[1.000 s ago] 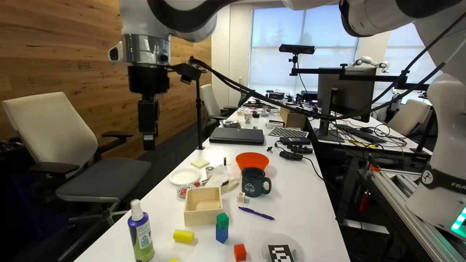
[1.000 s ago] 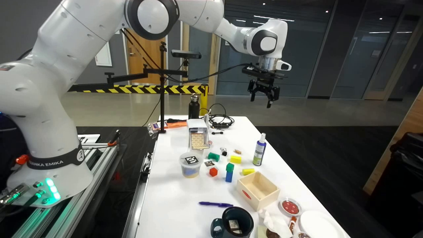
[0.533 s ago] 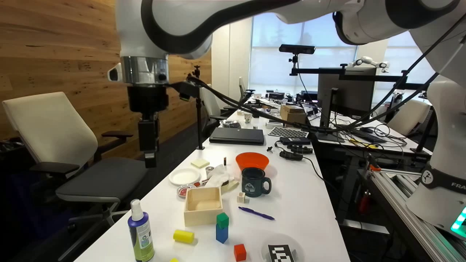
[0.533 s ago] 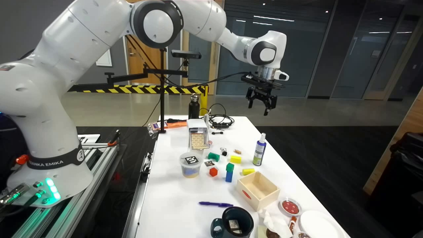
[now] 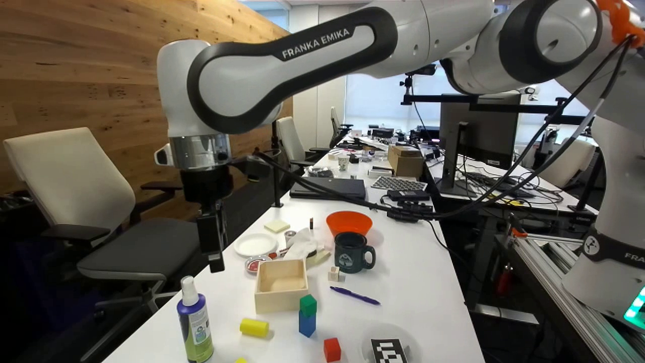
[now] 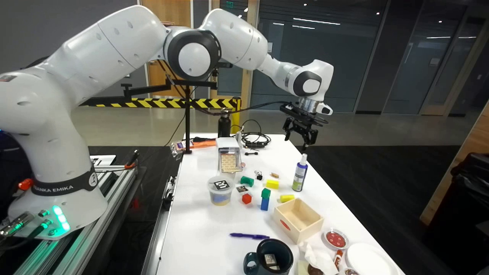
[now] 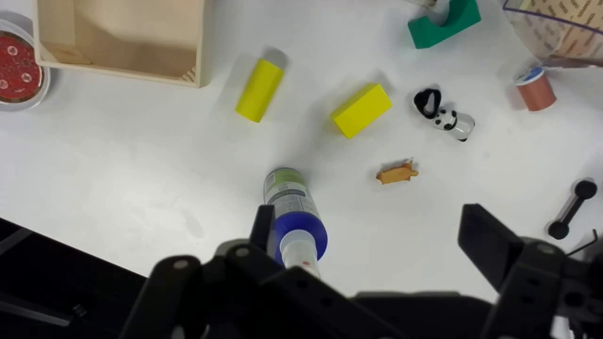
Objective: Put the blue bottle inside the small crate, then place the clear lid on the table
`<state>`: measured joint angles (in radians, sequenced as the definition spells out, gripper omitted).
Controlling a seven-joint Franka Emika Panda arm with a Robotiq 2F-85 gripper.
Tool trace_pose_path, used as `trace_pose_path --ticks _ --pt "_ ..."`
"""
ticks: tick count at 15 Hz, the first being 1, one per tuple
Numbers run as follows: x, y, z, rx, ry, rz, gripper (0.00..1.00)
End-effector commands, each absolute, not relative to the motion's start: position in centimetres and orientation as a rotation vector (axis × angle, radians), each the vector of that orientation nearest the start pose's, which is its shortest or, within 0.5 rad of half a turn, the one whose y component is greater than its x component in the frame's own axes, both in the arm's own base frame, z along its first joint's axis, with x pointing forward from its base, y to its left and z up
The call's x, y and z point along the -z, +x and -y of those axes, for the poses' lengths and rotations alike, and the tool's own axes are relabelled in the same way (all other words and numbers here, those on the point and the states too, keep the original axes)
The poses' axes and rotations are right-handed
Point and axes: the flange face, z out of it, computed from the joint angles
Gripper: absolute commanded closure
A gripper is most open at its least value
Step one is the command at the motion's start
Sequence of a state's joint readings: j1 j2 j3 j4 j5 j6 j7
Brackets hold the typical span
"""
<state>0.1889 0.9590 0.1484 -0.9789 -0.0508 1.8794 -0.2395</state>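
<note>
Jaws spread wide, the tool (image 7: 366, 221) hangs higher than the blue bottle (image 7: 297, 221), which stands upright near it on the white surface (image 7: 188, 155). One jaw covers part of the bottle in the wrist view; both exterior views show a gap between bottle and tool. Ahead of the tool and to its left, as seen from the wrist, sits the small crate (image 7: 136, 35), well apart from the bottle, with a yellow cylinder (image 7: 259, 90) lying just to one side of the straight line between them. Directly ahead of the tool rests a yellow block (image 7: 362, 110); closer in, slightly right, is a small orange-brown figure (image 7: 397, 174). Farther to the tool's right are a black-and-white figurine (image 7: 460, 126), a reddish spool (image 7: 537, 92) and a black dumbbell-shaped piece (image 7: 572, 210), with a green arched block (image 7: 443, 32) and a clear bin (image 7: 565, 37) beyond. In an exterior view, a green cube (image 6: 266, 193) sits stacked on a blue block (image 6: 264, 204) near the crate, a red cube (image 6: 246, 198) near them; a clear tub (image 6: 220, 195) topped by a black-and-white card (image 6: 221, 185) stands past them, away from the tool. Past the crate from the tool, an exterior view shows a dark mug (image 5: 351, 254), a white plate (image 5: 255, 245) and, beyond the mug, an orange bowl (image 5: 349, 222).
</note>
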Motion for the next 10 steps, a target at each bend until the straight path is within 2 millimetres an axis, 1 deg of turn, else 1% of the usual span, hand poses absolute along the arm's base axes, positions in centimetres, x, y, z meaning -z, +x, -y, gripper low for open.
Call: trace_pose_path --ticks 1,5,6,10 --pt "-26.0 75.4 -22.0 -0.137 -2.889 0.872 0.00" --pt "-23.8 75.4 -22.6 -0.193 -2.866 0.950 0.00" --pt "-23.6 75.4 -22.7 -0.200 -2.861 0.967 0.00" --pt "-23.9 75.8 -22.0 -0.217 -2.869 0.993 0.00"
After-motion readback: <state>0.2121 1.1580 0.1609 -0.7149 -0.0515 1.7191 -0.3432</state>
